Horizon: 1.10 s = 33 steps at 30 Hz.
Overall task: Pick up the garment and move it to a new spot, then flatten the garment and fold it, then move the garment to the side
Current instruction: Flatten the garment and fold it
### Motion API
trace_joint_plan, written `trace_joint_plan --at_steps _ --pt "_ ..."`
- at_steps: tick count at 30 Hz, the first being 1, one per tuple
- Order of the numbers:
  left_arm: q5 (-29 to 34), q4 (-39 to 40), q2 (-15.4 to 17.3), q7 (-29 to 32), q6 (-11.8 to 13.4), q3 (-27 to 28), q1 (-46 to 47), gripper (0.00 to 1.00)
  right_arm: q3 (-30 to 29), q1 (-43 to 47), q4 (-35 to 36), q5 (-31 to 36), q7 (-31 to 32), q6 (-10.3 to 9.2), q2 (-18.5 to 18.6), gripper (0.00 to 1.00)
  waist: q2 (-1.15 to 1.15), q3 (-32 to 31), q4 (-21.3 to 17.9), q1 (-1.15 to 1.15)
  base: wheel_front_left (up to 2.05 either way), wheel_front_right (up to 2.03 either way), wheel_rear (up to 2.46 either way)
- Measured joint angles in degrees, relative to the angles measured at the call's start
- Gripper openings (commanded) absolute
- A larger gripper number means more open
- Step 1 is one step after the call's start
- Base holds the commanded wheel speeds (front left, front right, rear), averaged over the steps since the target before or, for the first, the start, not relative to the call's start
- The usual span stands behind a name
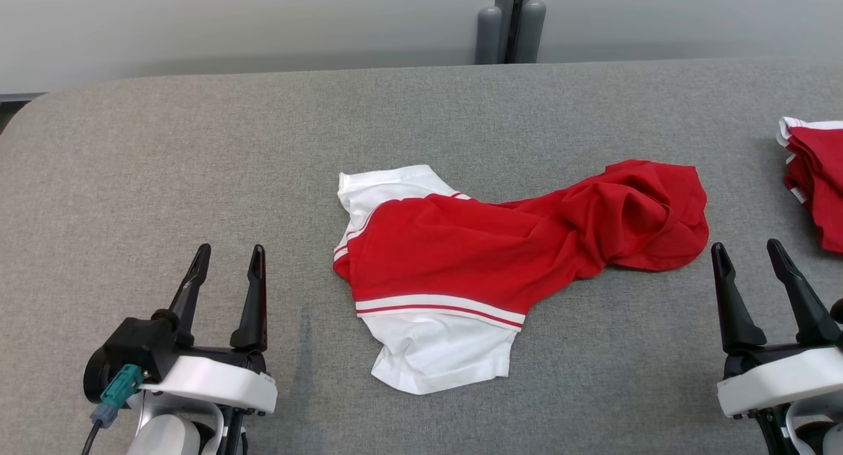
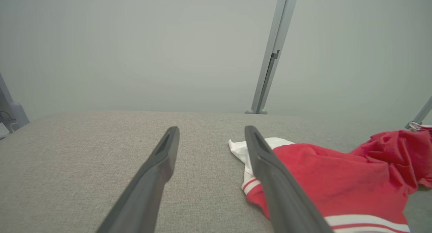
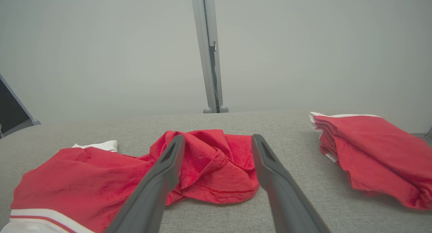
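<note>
The garment (image 1: 500,244) is a red shirt with white sleeves and red-and-white stripes, lying crumpled in the middle of the grey table (image 1: 197,145). Its bunched red body points right, one white sleeve toward me. My left gripper (image 1: 228,259) stands open at the lower left, well clear of the cloth. My right gripper (image 1: 749,255) stands open at the lower right, just right of the red bunch. The left wrist view has the garment (image 2: 337,179) right of the open left gripper (image 2: 211,133). In the right wrist view the garment (image 3: 202,162) lies just beyond the open right gripper (image 3: 217,142).
A stack of folded red and white garments (image 1: 816,178) sits at the table's right edge, also in the right wrist view as the folded stack (image 3: 374,152). A grey post (image 1: 510,20) stands behind the table's far edge. Bare table stretches left of the garment.
</note>
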<state>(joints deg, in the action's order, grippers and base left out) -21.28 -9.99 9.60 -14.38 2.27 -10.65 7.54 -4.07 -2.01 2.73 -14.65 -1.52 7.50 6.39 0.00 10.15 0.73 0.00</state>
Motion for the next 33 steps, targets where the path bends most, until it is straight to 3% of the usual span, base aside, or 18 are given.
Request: trace_joint_plan --at_steps 10,24,25,27,33 --pt "-0.01 0.44 -0.14 0.22 0.25 -1.01 0.99 1.0 0.74 -1.27 -3.67 -0.43 2.13 0.0 0.96 1.0 0.0 1.3 1.14 0.0 0.0 0.0 0.0" --pt "-0.01 0.08 -0.98 -0.31 -0.43 -1.14 4.47 1.0 5.8 -10.29 -16.08 -3.59 0.9 0.0 2.56 1.0 0.0 7.57 3.54 0.0 0.0 0.0 0.0" --pt "0.0 0.09 -1.03 -0.36 -0.46 -1.15 4.78 1.0 6.48 -10.91 -16.81 -4.09 0.9 -0.01 2.79 0.59 0.0 7.83 3.58 0.0 0.0 0.0 0.0" --pt "0.01 -0.1 -1.05 -0.36 -0.7 -1.16 4.86 1.0 7.25 -11.93 -17.91 -4.95 0.32 -0.01 2.89 0.0 0.0 8.19 3.64 0.0 0.0 0.0 0.0" --pt "0.08 -0.47 -0.98 -0.54 -0.77 -0.7 5.16 1.0 7.95 -12.57 -17.85 -6.32 -1.8 -0.01 4.31 0.0 0.0 8.22 3.0 0.0 0.0 0.0 0.0"
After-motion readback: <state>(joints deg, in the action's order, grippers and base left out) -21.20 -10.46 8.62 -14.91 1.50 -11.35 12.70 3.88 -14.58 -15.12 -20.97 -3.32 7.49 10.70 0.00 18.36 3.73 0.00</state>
